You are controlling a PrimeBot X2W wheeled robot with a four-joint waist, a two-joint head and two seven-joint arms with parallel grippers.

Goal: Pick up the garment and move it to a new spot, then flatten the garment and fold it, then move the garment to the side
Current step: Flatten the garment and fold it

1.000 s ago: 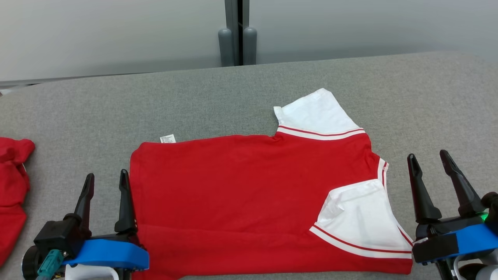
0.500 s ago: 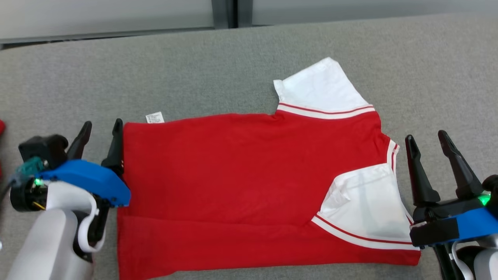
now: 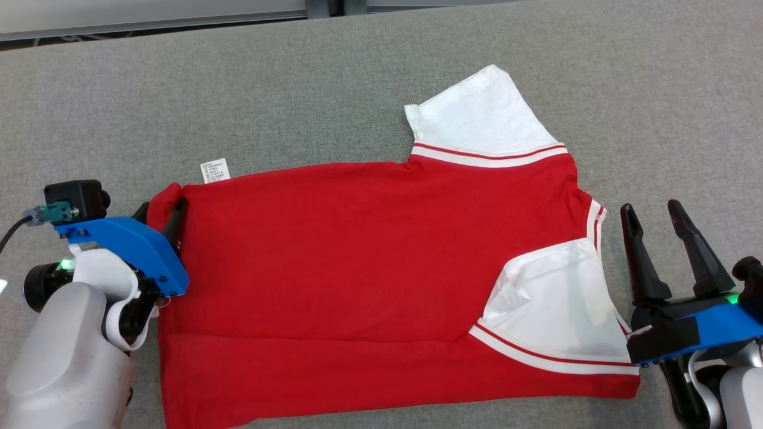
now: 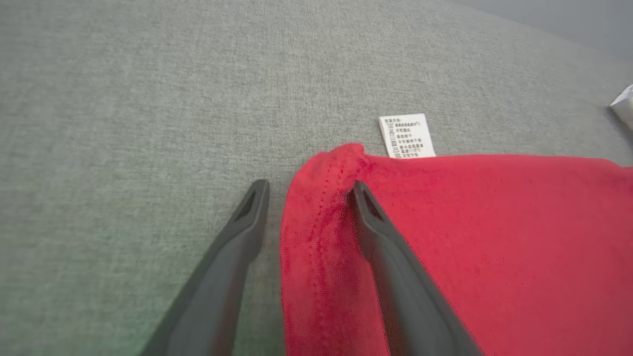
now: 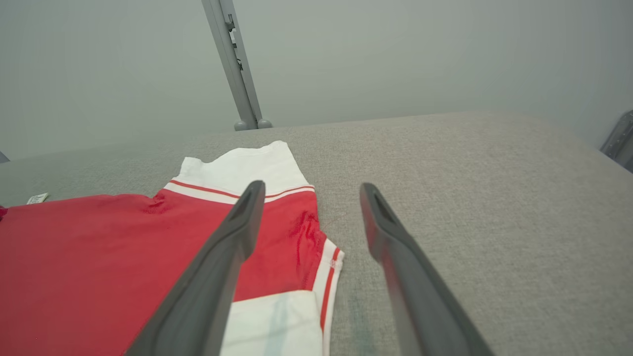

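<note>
across the middle of the frame, the red cotton shirt with white striped sleeves (image 3: pixel 357 256) lay flat on the grey fabric tabletop (image 3: pixel 298 77), seemingly part-folded. left gripper (image 4: pixel 309 188) jaws stood apart astride its hem at frame left; right gripper (image 3: pixel 651 208) jaws stood apart, empty. further folding and the move aside looked undone.

Print on the garment (image 3: pixel 369 262) label (image 3: pixel 214 171) is too small to read.
</note>
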